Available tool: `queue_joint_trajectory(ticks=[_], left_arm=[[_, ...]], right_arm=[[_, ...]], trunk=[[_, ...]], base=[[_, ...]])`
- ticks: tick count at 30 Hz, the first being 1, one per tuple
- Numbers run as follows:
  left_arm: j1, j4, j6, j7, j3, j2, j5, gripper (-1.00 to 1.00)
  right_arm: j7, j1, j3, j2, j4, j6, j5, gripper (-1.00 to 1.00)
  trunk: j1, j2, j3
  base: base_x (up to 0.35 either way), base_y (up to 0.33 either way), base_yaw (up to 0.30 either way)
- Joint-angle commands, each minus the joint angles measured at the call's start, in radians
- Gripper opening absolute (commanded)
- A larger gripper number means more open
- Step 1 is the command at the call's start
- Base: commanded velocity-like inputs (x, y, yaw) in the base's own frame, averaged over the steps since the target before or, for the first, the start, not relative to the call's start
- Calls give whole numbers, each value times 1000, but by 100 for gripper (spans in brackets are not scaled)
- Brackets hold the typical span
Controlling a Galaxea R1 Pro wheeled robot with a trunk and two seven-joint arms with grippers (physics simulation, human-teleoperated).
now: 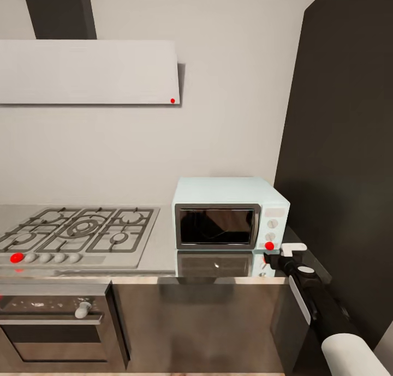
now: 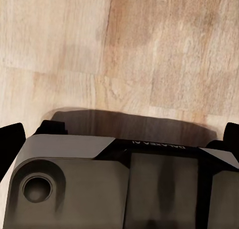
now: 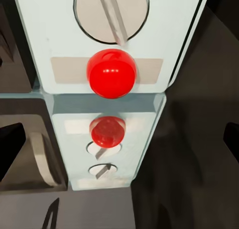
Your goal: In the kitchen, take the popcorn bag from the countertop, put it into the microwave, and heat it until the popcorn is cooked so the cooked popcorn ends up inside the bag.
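Pale-blue microwave [image 1: 230,213] is sitting door shut on the grey countertop [image 1: 158,256] beside the hob [image 1: 76,231]; I'm holding my right gripper [image 1: 277,257], fingers spread and gripping nothing, just before its red light [image 3: 111,72]; the left gripper is open and empty

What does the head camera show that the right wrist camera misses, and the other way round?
Head view alone: the whole pale-blue microwave with its dark door shut, standing on the grey countertop; the gas hob to its left, the range hood above, the oven below, and the right gripper close to the panel's lower corner.

Right wrist view alone: a close look at the slotted knob, the red light under it, and their mirror image in the glossy counter.

Shared: the microwave's control panel with that red light.
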Motion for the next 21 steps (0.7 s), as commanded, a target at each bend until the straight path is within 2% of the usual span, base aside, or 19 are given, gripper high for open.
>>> queue_joint_trajectory(ticks=[1,13,14,21], left_arm=[[-1,2,-4,-3,-8,0,11,100],[-1,2,-4,-3,-8,0,11,100],[-1,2,-4,-3,-8,0,11,100],[-1,2,-4,-3,-8,0,11,100]], right_arm=[[2,-1,-1,0,-1,6,4,100],[2,-1,-1,0,-1,-2,4,100],[2,-1,-2,-1,-1,-2,3,-100],[4,-1,-2,-3,-1,0,8,-100]], trunk=[[0,-1,-1],[0,-1,-1],[0,-1,-1],[0,-1,-1]], base=[[0,0,0],[0,0,0],[0,0,0],[0,0,0]])
